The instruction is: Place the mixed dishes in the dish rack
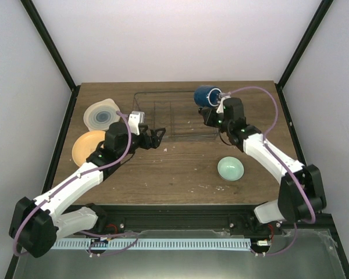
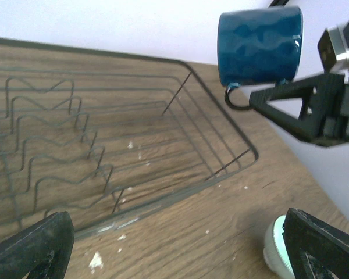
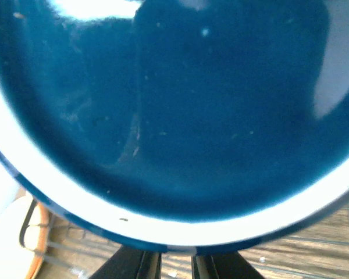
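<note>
My right gripper [image 1: 217,103] is shut on the handle of the dark blue mug [image 1: 207,95] and holds it on its side in the air over the far right corner of the wire dish rack [image 1: 173,119]. The mug's inside fills the right wrist view [image 3: 174,104], with the gripper [image 3: 171,264] at the bottom. My left gripper [image 1: 155,138] is open and empty at the rack's near edge. In the left wrist view the mug [image 2: 259,45] hangs above the rack [image 2: 104,145]. The mint-green bowl [image 1: 230,168] stands on the table in front of the rack at the right. The cream plate [image 1: 102,115] and orange plate [image 1: 88,146] lie left of the rack.
The rack holds nothing that I can see. The wooden table [image 1: 180,168] has white crumbs on it. Black frame posts stand at the far corners, with white walls behind. In the left wrist view the bowl [image 2: 274,247] appears beside my left gripper's right finger [image 2: 323,244].
</note>
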Robot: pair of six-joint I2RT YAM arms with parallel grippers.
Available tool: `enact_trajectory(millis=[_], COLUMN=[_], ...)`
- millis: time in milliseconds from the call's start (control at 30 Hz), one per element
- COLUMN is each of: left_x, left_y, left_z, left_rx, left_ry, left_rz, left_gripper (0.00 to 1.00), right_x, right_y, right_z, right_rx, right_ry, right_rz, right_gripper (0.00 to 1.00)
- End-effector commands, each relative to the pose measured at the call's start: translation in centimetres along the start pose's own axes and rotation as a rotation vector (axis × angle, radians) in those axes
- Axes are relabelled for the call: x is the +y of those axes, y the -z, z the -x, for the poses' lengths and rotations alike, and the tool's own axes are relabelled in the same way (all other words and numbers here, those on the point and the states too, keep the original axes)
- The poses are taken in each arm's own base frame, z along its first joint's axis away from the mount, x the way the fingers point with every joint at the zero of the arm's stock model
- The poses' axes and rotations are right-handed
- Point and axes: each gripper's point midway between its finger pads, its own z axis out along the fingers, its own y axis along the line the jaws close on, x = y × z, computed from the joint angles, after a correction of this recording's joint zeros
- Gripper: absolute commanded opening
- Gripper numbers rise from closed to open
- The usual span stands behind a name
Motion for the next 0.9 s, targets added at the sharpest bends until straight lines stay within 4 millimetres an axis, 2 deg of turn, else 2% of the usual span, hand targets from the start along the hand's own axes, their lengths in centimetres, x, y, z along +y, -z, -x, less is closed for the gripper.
enact_trajectory(millis=[0, 233, 400, 667, 867], left_x=[2.0, 2.6, 2.8, 2.6, 2.4], left_y=[1.2, 2.8, 3.6, 4.5, 4.4], left_z=[-1.7, -2.1, -2.5, -2.6, -3.3], left_rx=[0.056, 0.057, 0.05, 0.034, 0.055], left_ry=[-0.043, -0.069, -0.068, -0.081, -0.079], left_rz=[0.102, 0.14, 0.148, 0.134, 0.109], left_gripper=[1.0, 1.0, 1.0, 1.0, 1.0], right_x=[-0.6, -2.3, -2.8, -3.9, -5.4], right_y=[-1.2, -5.7, -7.8, -8.5, -9.1], right_z=[3.7, 2.9, 1.8, 2.0, 0.7], right_rx=[-0.078, -0.023, 0.022, 0.043, 0.087], right_ry=[-0.054, -0.091, -0.092, -0.085, -0.085], right_rz=[-0.137, -0.288, -0.371, -0.507, -0.572], right_gripper=[0.01, 0.01, 0.01, 0.01, 0.01])
